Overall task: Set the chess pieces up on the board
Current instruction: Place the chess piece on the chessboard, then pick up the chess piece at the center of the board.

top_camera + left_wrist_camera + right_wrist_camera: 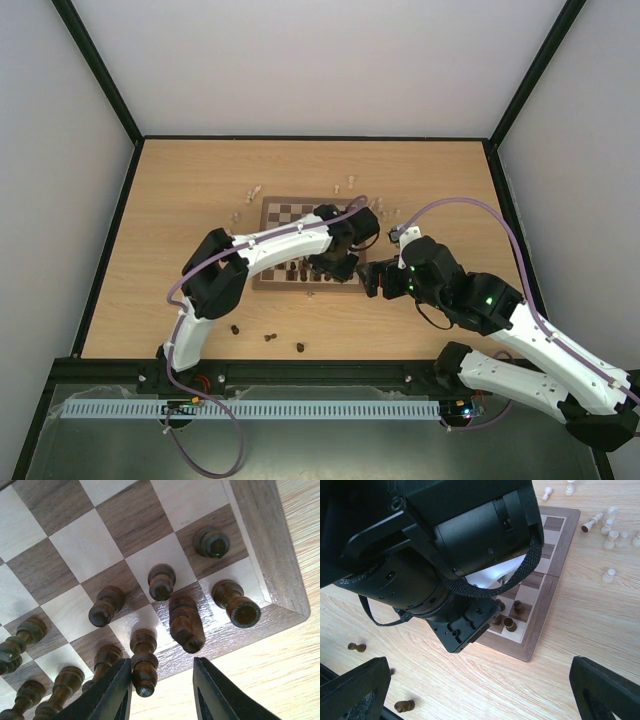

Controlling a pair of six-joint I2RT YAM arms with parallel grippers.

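Dark chess pieces (270, 337) dot the tabletop (160, 220) by its front edge. The board (290, 212) lies mid-tabletop. At its near right corner the left tool (161, 664) has its jaws apart, one dark piece (144, 666) against a finger. The right tool (480, 690), spread wide and empty, hovers just off the board's right edge.

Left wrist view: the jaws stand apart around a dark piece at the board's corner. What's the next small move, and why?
Probably lift the left gripper straight up, with no sideways drift. Its jaws are apart, and the dark piece stands upright on the board, close against one finger. A neighbouring piece stands nearby, so sliding could tip either.
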